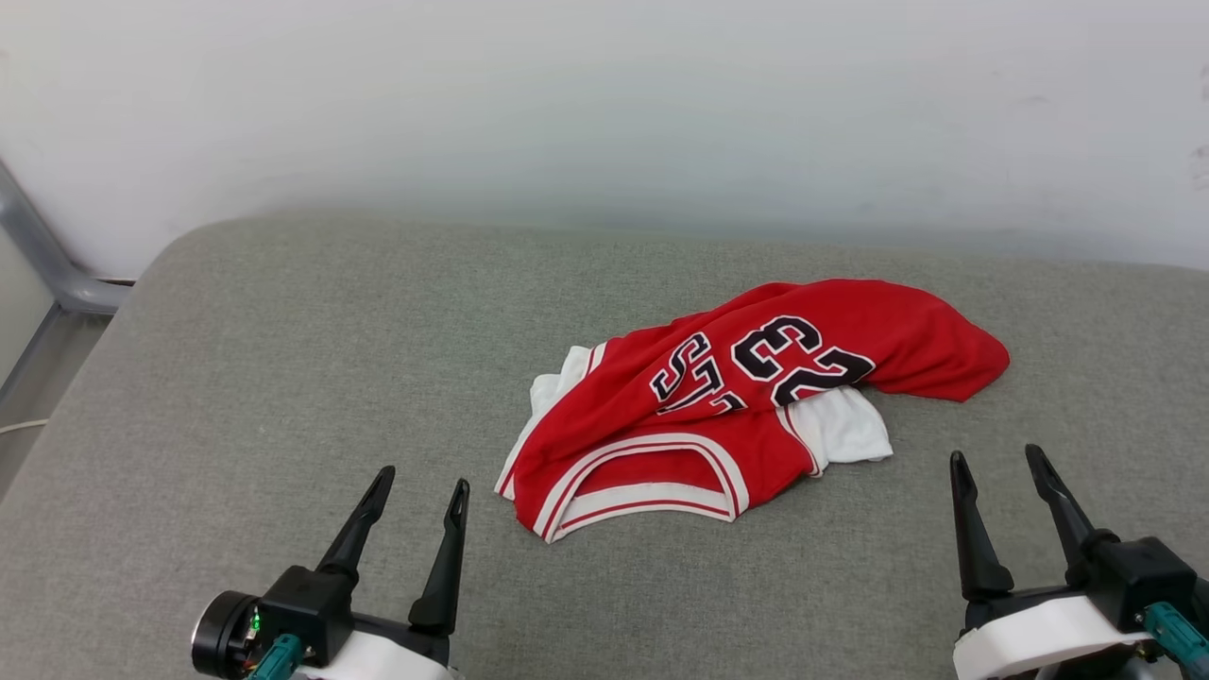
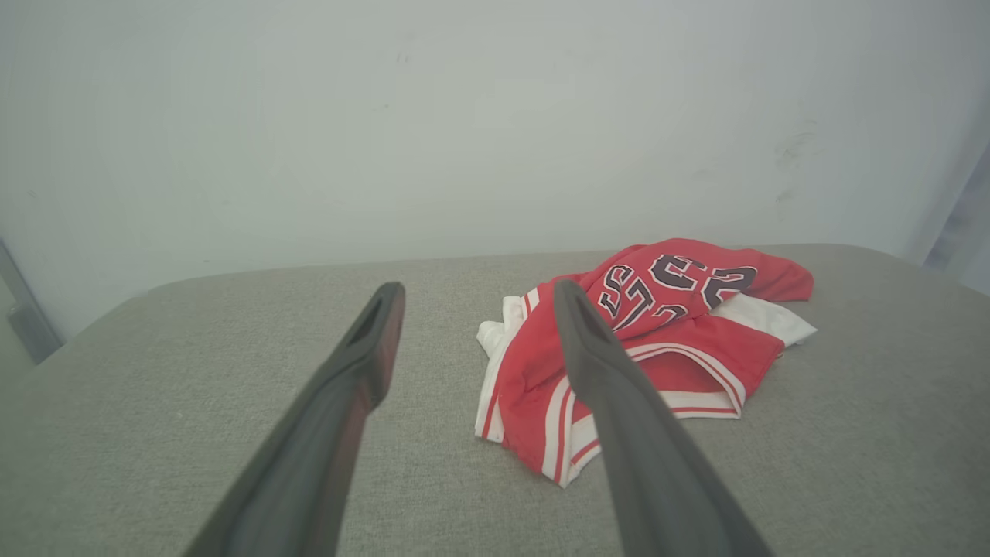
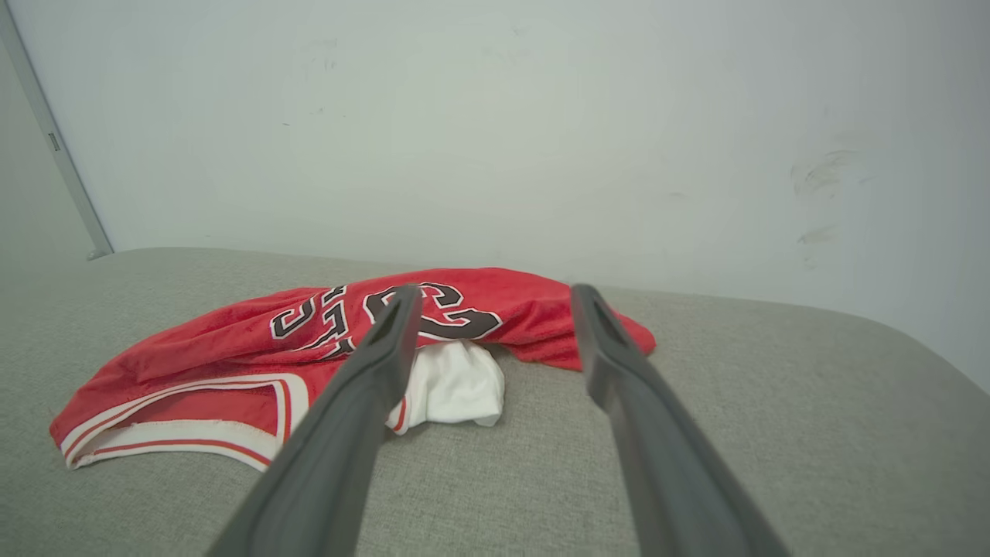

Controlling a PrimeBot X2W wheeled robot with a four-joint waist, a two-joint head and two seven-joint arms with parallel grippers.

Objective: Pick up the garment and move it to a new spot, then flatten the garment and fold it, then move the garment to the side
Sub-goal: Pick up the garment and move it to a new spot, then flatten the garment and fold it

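On the grey cushion (image 1: 236, 359), mid-right, the garment (image 1: 756, 397) lay crumpled; left gripper (image 1: 420, 491) and right gripper (image 1: 996, 465) wide, empty. Risk: pinching one layer only, bunching it.

**Garment** (image 1: 718, 416): crumpled. The lettering beside the 23 runs into a fold and is unreadable. One white sleeve lies mostly under the red body, the other half tucked beneath it. In the left wrist view a dark finger (image 2: 611, 387) covers part of the striped trim. In the right wrist view a finger (image 3: 379, 363) crosses the number and the white sleeve.

**Left pincer** (image 1: 423, 476): wrist cut by the bottom edge.

**Right pincer** (image 1: 996, 452): housing cut by the bottom and right edges.

**Worktop** (image 1: 283, 378): near part and right side run out of frame.

**Grey bar** (image 1: 47, 255): cut at the left edge, so what it belongs to is unclear.
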